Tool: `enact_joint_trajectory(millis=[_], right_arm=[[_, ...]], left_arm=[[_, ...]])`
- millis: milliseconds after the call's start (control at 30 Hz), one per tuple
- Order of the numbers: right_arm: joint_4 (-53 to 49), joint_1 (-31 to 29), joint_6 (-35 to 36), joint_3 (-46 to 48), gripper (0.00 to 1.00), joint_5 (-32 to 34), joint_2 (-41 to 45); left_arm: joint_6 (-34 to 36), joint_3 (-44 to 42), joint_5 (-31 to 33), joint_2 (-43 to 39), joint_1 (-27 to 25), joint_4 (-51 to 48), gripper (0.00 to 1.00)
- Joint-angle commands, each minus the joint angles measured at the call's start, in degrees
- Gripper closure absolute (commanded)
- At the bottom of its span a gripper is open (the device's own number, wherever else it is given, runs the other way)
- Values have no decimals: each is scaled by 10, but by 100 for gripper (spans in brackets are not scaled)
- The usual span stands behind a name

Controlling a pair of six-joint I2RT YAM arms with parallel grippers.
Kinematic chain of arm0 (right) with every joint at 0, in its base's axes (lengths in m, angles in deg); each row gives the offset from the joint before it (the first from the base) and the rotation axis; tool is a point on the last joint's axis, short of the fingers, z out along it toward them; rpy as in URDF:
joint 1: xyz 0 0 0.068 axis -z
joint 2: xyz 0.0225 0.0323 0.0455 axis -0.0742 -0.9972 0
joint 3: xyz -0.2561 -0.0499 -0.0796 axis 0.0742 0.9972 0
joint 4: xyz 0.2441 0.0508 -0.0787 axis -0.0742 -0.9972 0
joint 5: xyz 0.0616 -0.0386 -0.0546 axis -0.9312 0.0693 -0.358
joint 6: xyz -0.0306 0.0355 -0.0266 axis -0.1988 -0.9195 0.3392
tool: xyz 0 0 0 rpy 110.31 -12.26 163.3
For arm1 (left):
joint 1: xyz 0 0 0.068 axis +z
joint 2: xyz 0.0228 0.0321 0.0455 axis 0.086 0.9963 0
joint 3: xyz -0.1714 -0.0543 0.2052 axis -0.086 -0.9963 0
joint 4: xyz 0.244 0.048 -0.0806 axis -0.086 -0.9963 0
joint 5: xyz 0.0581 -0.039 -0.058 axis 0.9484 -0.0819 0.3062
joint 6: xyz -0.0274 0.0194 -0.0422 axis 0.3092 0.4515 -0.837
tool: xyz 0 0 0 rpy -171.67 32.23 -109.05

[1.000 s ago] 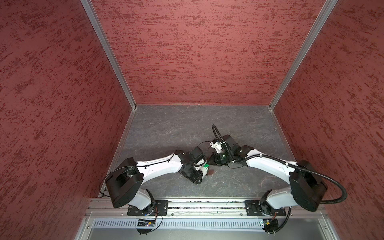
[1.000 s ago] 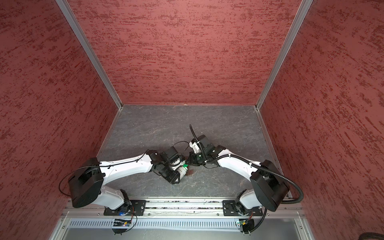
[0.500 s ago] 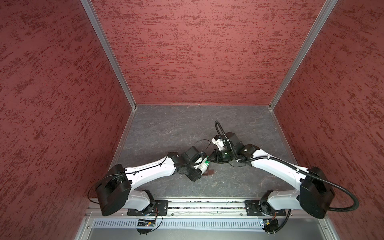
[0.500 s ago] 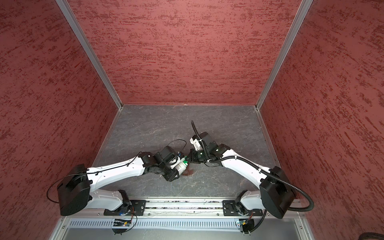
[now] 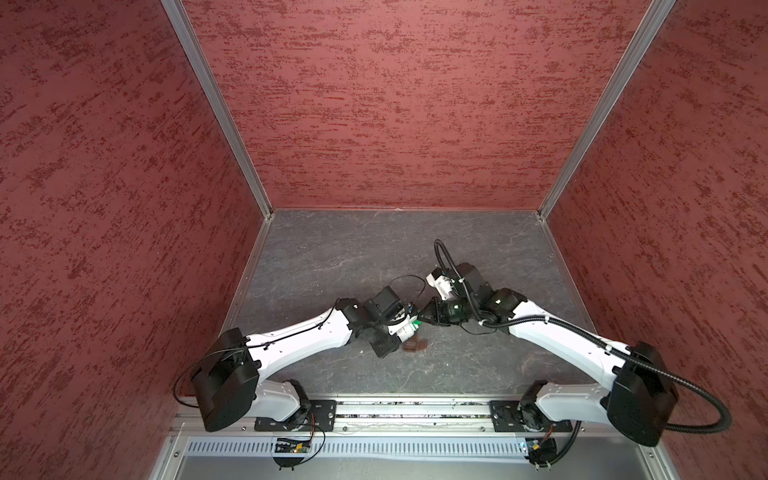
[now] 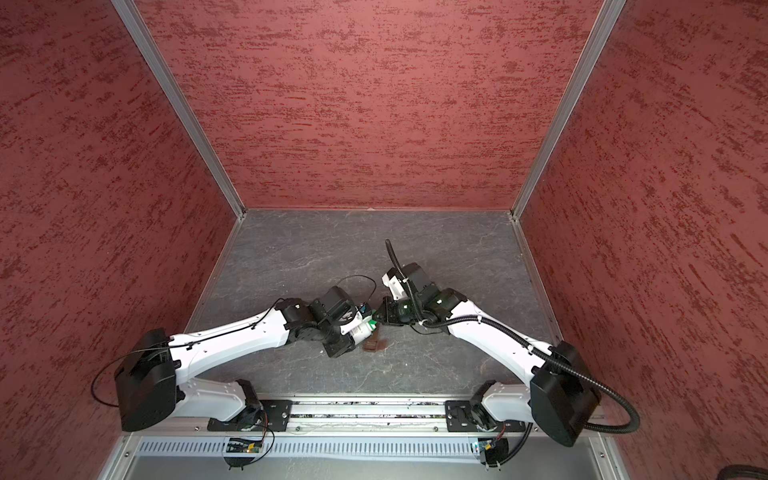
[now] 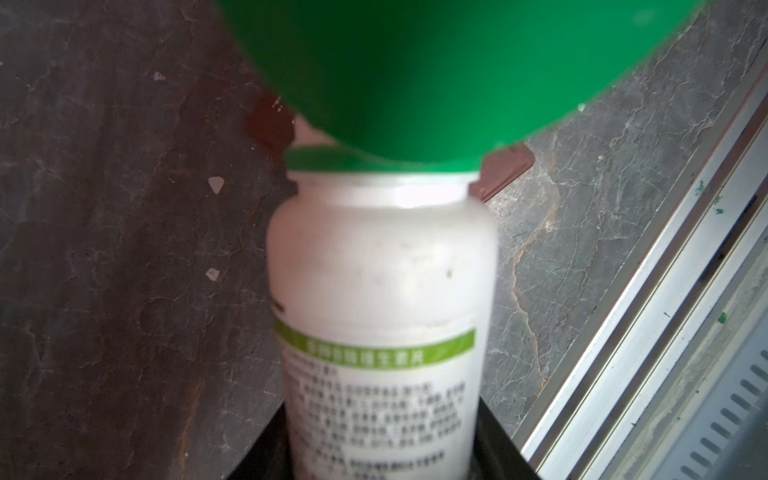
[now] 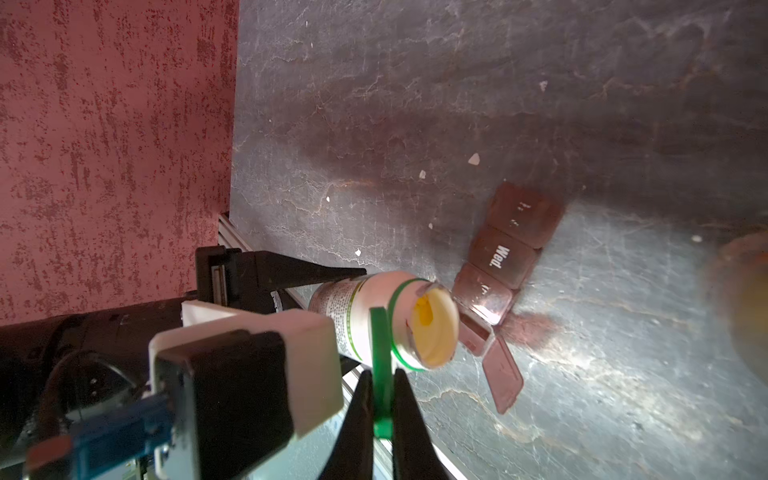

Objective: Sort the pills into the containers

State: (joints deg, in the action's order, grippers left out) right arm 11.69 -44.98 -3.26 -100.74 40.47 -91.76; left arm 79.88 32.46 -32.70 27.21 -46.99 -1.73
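Containers (image 5: 416,345) unmoved; left arm (image 5: 299,340) more outstretched

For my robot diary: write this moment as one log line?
left claw: holds tilted bottle | right claw: pinches green cap | pills: in bottle mouth | pill box: one lid open

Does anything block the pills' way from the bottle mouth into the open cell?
Nothing visible does. The right hand pinches the green cap aside; the mouth of the white bottle is bare, pills showing inside, and the open cell lies beside it.
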Motion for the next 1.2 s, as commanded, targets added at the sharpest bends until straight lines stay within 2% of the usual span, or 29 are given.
enact_joint_trajectory(millis=[0,267,800,1167], right_arm=[[-22,-4,-4,7,89,-3,4],[4,-4,-17,28,89,-23,4],[104,-15,-65,96,86,-63,21],[197,-25,-124,152,81,-34,70]], left_arm=[[64,20,18,-8,9,15,100],[127,18,2,-23,31,-33,100],[111,77,-51,32,29,-135,100],[108,86,-63,53,26,-141,100]])
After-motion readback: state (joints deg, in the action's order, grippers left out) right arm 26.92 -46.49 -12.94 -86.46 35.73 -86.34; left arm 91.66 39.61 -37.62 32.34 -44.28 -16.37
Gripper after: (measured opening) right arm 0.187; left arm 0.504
